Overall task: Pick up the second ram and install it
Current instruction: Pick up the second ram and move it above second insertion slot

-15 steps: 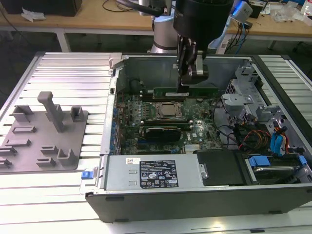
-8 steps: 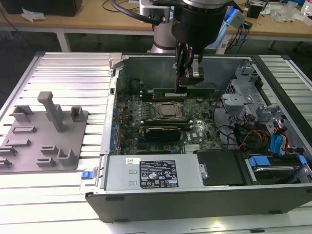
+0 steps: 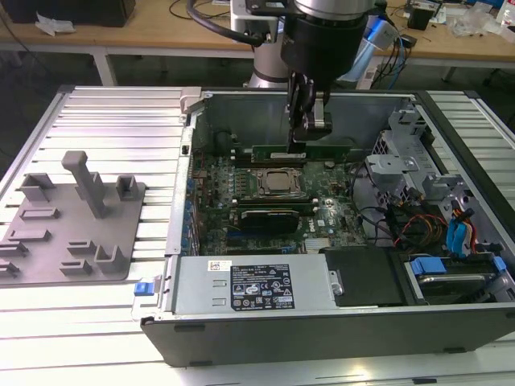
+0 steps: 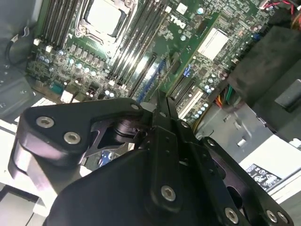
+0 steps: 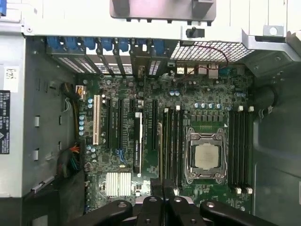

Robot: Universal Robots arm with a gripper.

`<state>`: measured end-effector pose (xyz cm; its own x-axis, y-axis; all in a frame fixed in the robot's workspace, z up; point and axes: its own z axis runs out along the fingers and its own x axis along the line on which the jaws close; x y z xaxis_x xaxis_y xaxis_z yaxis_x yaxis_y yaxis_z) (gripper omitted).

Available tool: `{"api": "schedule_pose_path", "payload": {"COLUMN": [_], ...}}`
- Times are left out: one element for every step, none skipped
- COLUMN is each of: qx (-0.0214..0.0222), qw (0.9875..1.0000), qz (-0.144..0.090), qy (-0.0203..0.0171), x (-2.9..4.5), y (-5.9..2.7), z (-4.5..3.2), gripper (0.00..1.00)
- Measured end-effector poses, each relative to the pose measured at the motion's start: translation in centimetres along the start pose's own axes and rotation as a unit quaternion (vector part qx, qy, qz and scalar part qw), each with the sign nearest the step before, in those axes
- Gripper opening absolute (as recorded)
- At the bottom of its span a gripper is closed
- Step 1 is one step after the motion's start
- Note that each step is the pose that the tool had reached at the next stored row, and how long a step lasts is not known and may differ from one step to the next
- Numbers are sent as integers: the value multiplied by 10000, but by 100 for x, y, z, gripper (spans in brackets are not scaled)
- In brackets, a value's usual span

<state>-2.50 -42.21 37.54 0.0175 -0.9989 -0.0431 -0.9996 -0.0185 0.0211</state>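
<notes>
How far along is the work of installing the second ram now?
Done: the second ram is off the grey fixture, which carries no stick. In hand: the end effector looks shut on its middle, over the open case, beyond the processor socket in the exterior view. Left: seating it; whether it touches a slot I cannot tell.

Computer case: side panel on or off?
Off. The computer case lies open on top; the motherboard and CPU are exposed, and the end effector reaches inside it.
</notes>
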Motion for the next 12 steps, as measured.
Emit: {"api": "schedule_pose_path", "payload": {"qx": [-1,-1,-1,0,0,-1,0,0,-1,0,0,0], "qw": [10000,10000,10000,10000,10000,10000,10000,10000,10000,10000,10000,10000], "qz": [0,0,0,1,0,0,0,0,0,1,0,0], "qy": [1,2,2,1,1,1,1,1,1,1,1,1], "x": [-7,-11,-17,-25,-30,-45,-74,-116,-148,-164,-177,-194], "y": [-1,-2,-2,-2,-3,-3,-5,-6,-6,-6,-6,-4], "z": [30,52,84,105,114,134,158,172,183,194,204,217], "gripper": [9,9,9,9,9,9,9,9,9,9,9,9]}}
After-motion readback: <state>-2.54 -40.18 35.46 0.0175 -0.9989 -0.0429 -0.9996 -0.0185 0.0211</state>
